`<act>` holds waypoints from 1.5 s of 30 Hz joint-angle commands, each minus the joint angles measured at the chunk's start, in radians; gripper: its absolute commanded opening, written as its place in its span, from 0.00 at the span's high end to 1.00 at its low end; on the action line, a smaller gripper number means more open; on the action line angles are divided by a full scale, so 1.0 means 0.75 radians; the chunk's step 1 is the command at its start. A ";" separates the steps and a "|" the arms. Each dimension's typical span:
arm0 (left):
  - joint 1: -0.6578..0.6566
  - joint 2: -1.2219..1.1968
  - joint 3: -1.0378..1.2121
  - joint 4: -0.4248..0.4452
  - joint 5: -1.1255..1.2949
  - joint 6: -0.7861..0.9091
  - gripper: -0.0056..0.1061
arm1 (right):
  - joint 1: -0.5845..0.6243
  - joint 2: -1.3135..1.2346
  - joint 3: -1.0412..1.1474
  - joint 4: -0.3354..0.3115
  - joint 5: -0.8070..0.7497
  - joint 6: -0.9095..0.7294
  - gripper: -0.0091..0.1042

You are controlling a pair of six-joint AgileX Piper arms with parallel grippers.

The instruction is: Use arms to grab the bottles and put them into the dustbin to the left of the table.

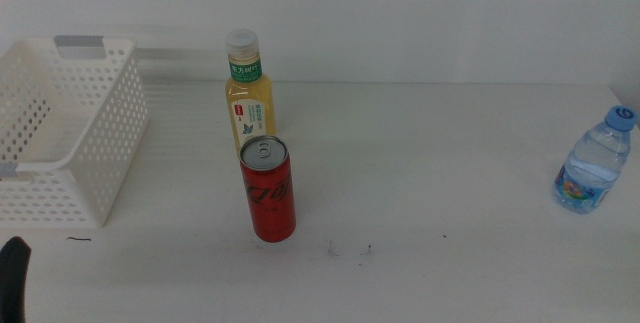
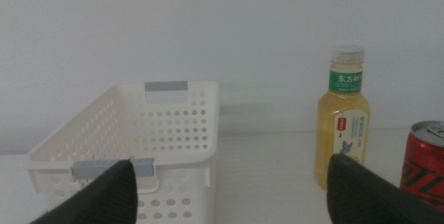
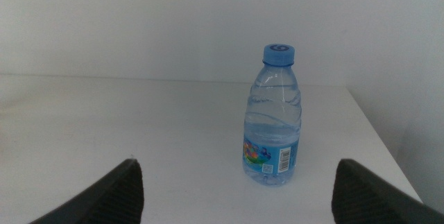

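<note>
A yellow tea bottle (image 1: 249,92) with white cap stands upright at the table's middle back, a slim red can (image 1: 267,189) upright just in front of it. A clear blue-capped water bottle (image 1: 596,162) stands at the far right. The white holed dustbin (image 1: 62,133) sits at the left, empty. My left gripper (image 2: 229,193) is open, low at the front left, facing the dustbin (image 2: 132,141), tea bottle (image 2: 343,118) and can (image 2: 424,163); only a dark tip (image 1: 12,275) shows in the middle view. My right gripper (image 3: 236,195) is open, facing the water bottle (image 3: 272,116), apart from it.
The white table (image 1: 430,163) ends at a right edge just past the water bottle. A white wall stands behind. A few small dark specks (image 1: 348,251) lie to the right of the can.
</note>
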 commanded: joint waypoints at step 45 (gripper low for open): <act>-1.076 1.603 0.000 -0.246 -1.432 -0.122 0.11 | -0.010 -0.005 0.005 -0.005 -0.016 -0.005 0.18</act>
